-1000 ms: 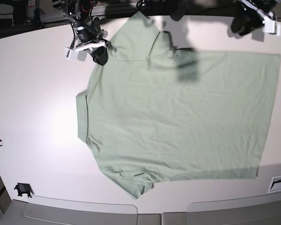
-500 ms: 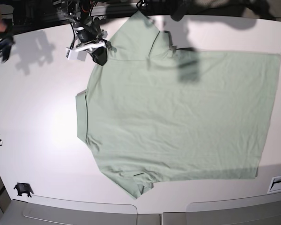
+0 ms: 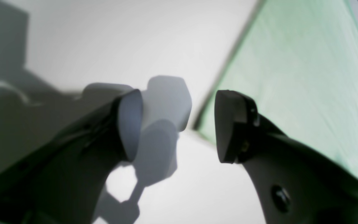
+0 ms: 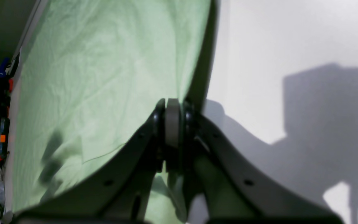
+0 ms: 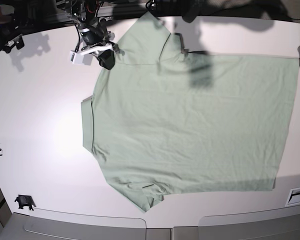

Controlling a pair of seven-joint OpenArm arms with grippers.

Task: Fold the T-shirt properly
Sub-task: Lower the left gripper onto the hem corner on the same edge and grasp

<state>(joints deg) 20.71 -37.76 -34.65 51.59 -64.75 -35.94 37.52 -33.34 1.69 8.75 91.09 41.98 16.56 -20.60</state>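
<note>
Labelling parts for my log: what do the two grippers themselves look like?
The left gripper has curved black fingers; one carries a pale grey pad, the other a dark blunt tip, with a screw hole lower down. The right gripper has matching black fingers around a light grey pad. From the base view it carries a white block.

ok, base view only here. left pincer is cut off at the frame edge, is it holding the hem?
Observer: No. The left wrist view shows the left pincer open and empty, above the table.
Operator: Where's the shirt from it?
Observer: A corner of the T-shirt shows through the gap, lying on the table, ungripped.
Operator: And the other one?
Observer: From its wrist view, the right pincer is shut at the shirt's edge, apparently pinching the fabric.
</note>
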